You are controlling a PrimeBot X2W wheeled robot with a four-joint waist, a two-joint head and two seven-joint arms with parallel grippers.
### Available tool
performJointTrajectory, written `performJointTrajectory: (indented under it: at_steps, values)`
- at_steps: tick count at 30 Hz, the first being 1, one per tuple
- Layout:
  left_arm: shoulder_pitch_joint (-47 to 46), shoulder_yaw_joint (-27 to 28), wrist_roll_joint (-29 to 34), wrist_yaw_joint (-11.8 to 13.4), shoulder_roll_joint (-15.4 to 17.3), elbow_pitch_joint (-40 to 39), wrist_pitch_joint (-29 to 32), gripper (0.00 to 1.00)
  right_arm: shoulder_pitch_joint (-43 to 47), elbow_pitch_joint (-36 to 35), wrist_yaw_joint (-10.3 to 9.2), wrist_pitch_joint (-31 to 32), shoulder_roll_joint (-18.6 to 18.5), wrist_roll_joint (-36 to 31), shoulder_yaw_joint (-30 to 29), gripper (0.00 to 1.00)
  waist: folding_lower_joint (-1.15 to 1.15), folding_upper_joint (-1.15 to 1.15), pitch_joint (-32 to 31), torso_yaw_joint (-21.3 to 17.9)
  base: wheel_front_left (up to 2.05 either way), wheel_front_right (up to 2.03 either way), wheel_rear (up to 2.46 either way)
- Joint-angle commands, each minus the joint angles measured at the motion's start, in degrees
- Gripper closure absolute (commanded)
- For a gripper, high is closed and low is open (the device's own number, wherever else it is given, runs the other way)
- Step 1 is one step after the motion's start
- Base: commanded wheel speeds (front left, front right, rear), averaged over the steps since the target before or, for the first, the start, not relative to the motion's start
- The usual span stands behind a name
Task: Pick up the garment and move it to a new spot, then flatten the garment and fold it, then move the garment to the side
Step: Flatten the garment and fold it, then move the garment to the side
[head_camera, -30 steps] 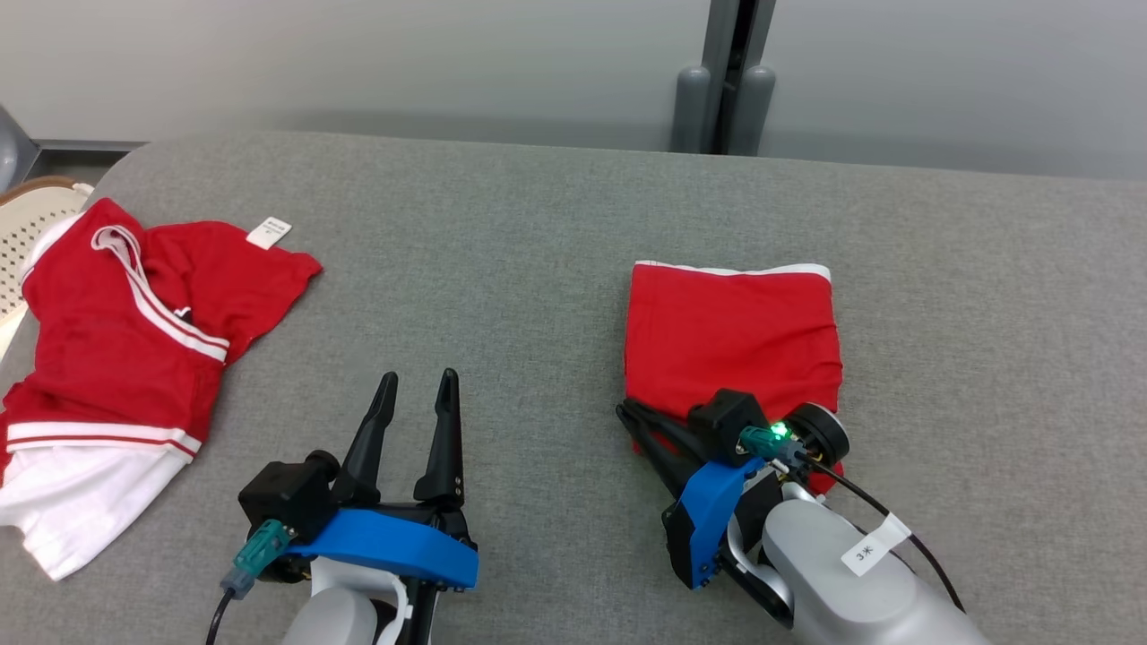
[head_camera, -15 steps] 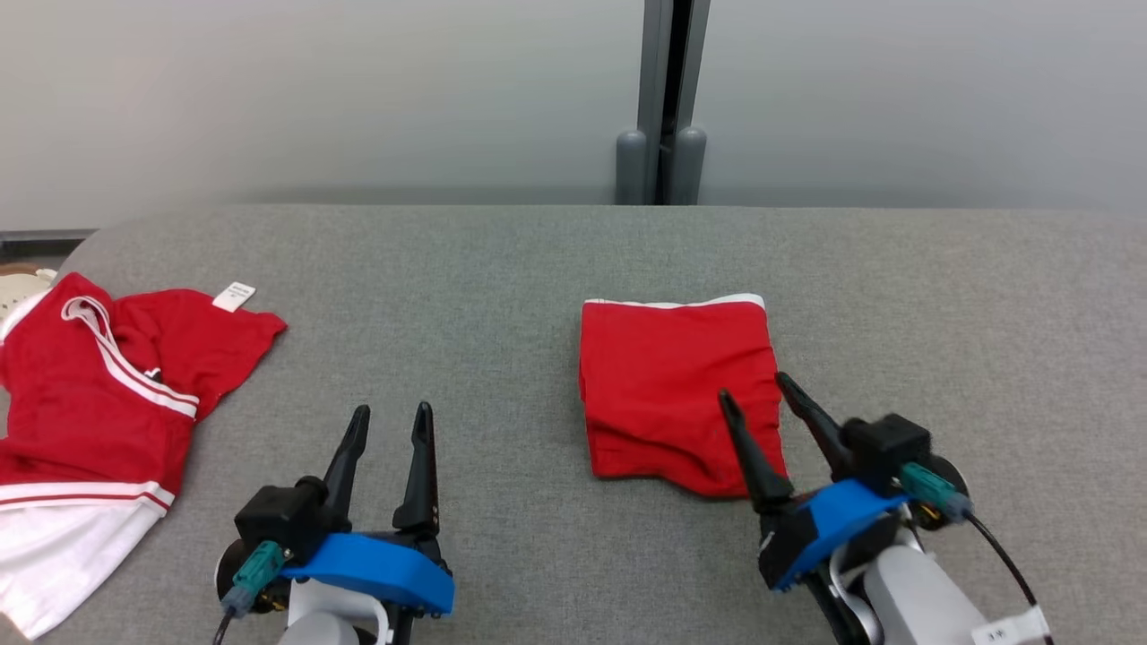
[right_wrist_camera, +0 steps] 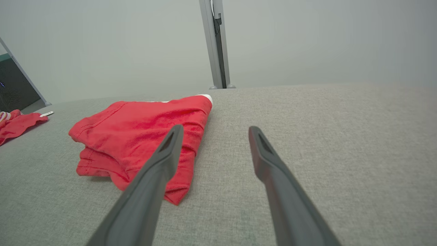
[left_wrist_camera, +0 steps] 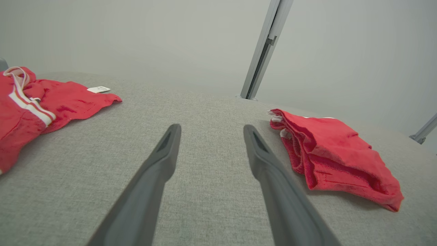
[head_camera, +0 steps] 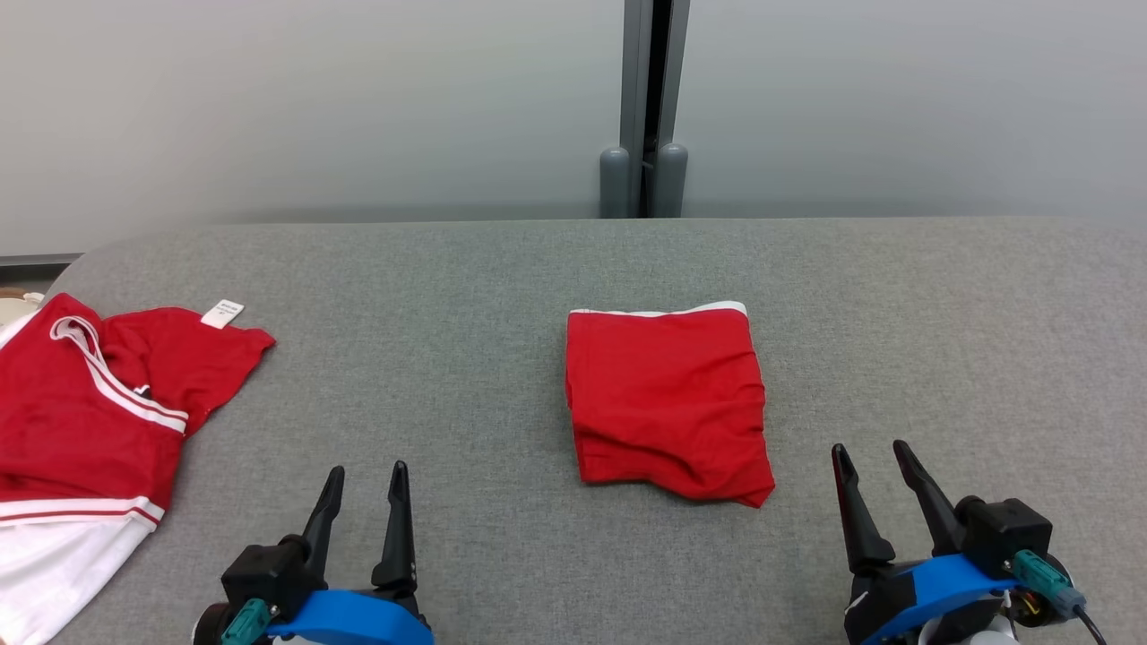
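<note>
A red garment lies folded into a neat rectangle with a white band along its far edge, in the middle of the grey table. In the left wrist view the garment is off to the right; in the right wrist view the garment lies to the left of the fingers. My right gripper is open at the lower right, clear of the garment's near right corner, nothing between its fingers. My left gripper is open at the lower left over bare table.
A heap of red and white clothes with a white label lies at the table's left edge, also in the left wrist view as red clothes. A grey post stands behind the table against a pale wall.
My right gripper has let go of the folded garment's near edge, opened and drawn back to the lower right. The camera has tilted up, shifting the whole view.
</note>
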Motion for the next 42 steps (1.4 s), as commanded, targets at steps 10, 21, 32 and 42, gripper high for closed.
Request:
performJointTrajectory:
  at_steps: [10, 21, 32, 42]
  values:
    - [1.9, 1.7, 0.6, 0.4, -0.1, -1.8, -0.3, 0.0, 0.8, -1.0, 0.01, -0.2, 0.0, 0.7, -0.1, 0.0, 0.0, 0.0, 0.6, 0.2, 0.0, 0.0, 0.0]
    - [1.9, 1.5, -0.1, 0.6, -0.2, -2.2, -0.3, 0.0, 0.7, -0.6, 0.01, -0.2, 0.0, 0.0, -0.3, 0.0, 0.0, 0.0, 0.5, 0.2, 0.0, 0.0, 0.0]
    - [0.5, 0.2, -0.4, 0.9, -0.1, -2.6, -0.3, 0.0, -8.6, 3.9, 0.01, 6.6, 0.0, -4.7, -2.8, 0.0, 0.0, 0.0, 1.5, 1.3, 0.0, 0.0, 0.0]
    - [-0.7, -1.3, -0.8, 0.9, -0.1, -3.2, -0.3, 0.0, -19.6, 9.6, 0.01, 28.0, -6.0, 1.9, -0.4, 0.0, 0.0, 0.0, 4.3, 6.1, 0.0, 0.0, 0.0]
